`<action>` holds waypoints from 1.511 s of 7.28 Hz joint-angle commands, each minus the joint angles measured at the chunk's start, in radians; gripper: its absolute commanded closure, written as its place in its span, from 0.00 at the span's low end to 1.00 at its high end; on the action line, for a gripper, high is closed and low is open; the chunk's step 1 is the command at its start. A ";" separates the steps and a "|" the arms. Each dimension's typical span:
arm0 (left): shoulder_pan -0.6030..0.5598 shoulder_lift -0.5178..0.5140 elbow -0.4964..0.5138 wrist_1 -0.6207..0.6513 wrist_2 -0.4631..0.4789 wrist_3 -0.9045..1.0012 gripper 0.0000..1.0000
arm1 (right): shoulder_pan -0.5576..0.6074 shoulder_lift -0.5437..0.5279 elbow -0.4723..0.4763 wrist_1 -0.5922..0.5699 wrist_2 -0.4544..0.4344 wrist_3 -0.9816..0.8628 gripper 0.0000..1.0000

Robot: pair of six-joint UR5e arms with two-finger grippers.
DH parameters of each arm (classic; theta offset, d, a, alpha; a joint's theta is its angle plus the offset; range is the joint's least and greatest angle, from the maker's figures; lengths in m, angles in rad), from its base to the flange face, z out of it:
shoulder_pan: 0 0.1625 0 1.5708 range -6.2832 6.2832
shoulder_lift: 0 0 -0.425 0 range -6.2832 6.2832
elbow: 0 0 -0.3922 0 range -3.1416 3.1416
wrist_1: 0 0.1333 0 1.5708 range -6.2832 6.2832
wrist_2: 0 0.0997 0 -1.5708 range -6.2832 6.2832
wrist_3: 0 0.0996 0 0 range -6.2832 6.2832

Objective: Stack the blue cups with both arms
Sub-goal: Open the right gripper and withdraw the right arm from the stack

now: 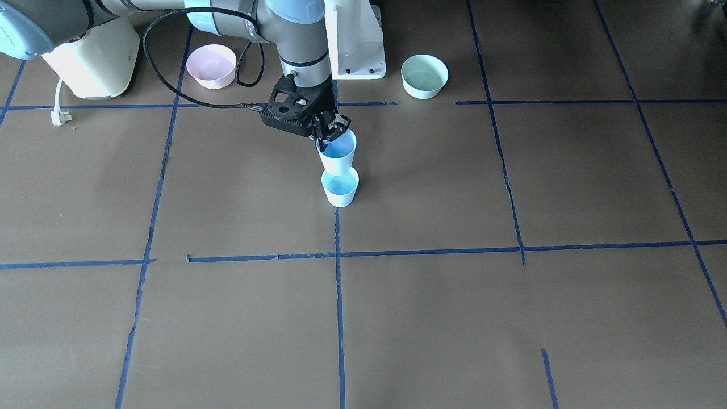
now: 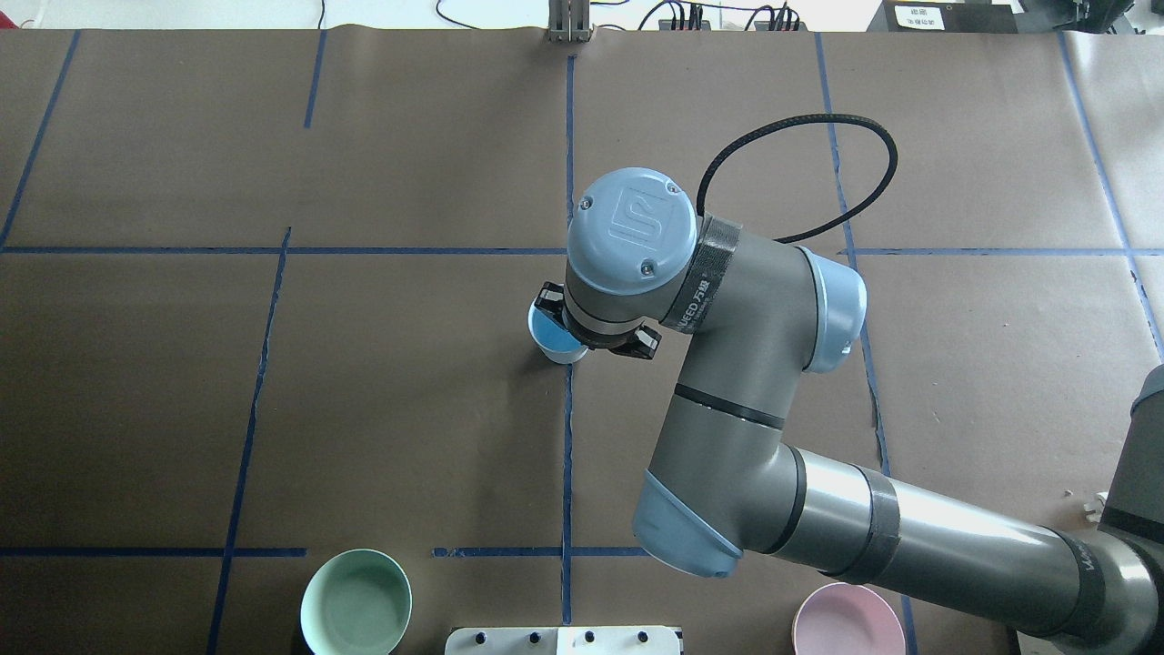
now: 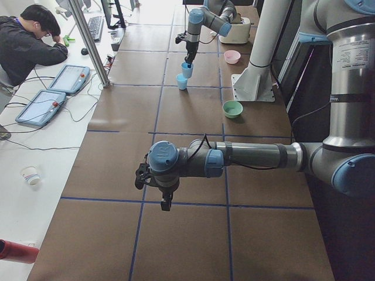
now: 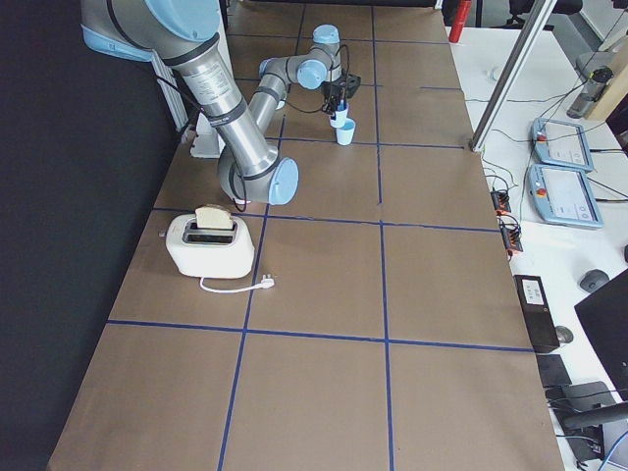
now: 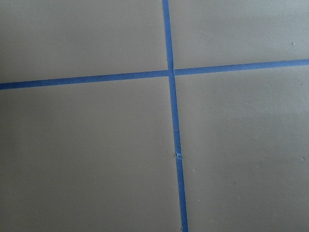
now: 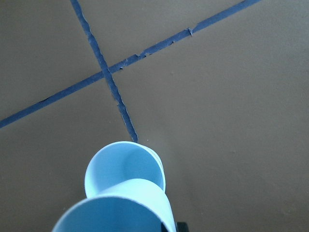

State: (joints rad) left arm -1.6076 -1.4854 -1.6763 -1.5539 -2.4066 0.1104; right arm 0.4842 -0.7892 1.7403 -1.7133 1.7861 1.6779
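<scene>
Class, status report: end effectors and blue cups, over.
Right end effector shut on upper cup, above standing cup. Left end effector: state unclear. No obstruction seen.

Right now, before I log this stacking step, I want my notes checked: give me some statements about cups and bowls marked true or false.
The right gripper pinches the upper blue cup at its rim. True.
The lower blue cup lies on its side. False: it stands upright, mouth up.
The upper blue cup is pushed fully into the lower one. False: most of it shows above the lower rim.
The pink bowl and mint-green bowl stand apart from both cups. True.
</scene>
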 commanded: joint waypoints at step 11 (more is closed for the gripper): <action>0.000 0.001 0.009 0.002 0.009 0.008 0.00 | 0.171 -0.023 -0.054 0.004 0.196 -0.295 0.00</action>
State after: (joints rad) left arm -1.6076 -1.4855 -1.6707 -1.5524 -2.4031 0.1144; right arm 0.5709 -0.7784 1.6856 -1.7069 1.8734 1.5040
